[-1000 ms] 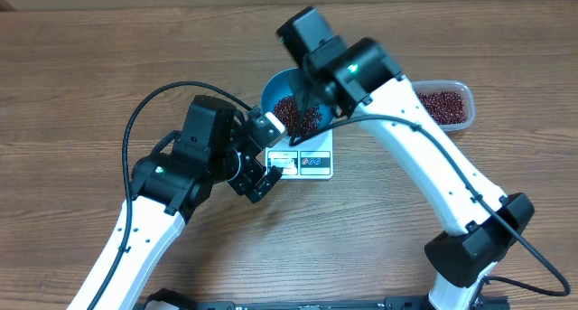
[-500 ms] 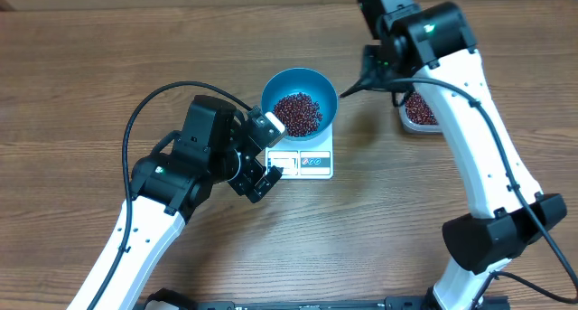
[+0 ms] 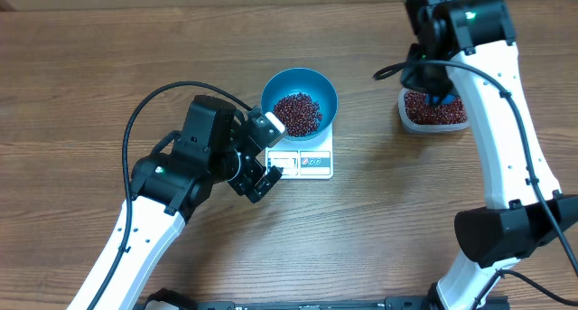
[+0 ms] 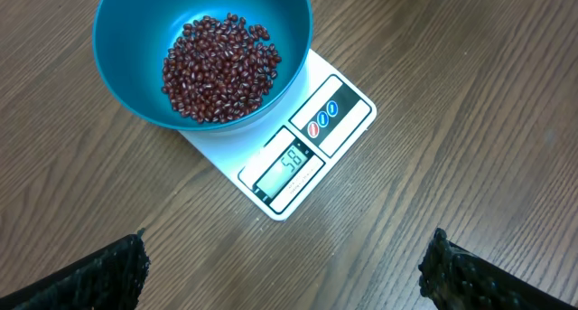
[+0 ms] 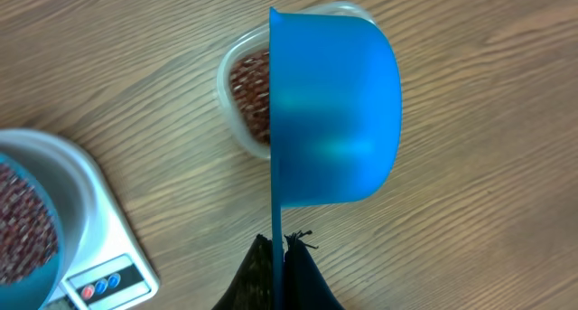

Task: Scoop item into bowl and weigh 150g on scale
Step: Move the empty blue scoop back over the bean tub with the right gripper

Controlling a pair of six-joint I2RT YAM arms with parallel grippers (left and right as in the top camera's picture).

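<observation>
Here the right gripper, clamped on a blue scoop, hangs over the tub right of the scale. The bowl of beans sits on the scale, and the left gripper stands wide open beside it. Best to dip deep, then lift level.

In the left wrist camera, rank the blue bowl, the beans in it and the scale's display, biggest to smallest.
Largest: blue bowl.
Then: the beans heaped inside it.
Smallest: the scale's display.
Nearness to the camera doesn't change this order.
</observation>
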